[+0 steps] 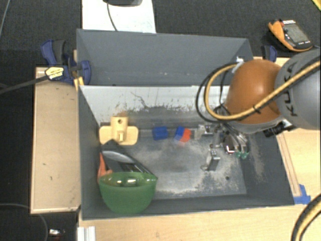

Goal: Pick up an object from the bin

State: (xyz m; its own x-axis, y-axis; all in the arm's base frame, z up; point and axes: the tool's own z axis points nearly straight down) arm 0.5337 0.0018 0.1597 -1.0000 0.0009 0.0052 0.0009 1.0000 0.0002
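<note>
Under the arm's orange dome-shaped cover (253, 92), you lose the wrist and the right rear corner of the grey metal bin (165, 59); the grey arm (303, 92) runs off the right edge. At front left, the green plastic bowl (125, 191) hides the lower end of a flat dark-grey-and-orange thing (119, 160), whose kind you cannot tell. The small green bit (243, 155) just beside the metal gripper (213, 160) is too small to name. Whether the little blue-and-orange piece (183, 134) is one thing or two touching, you cannot tell.
</note>
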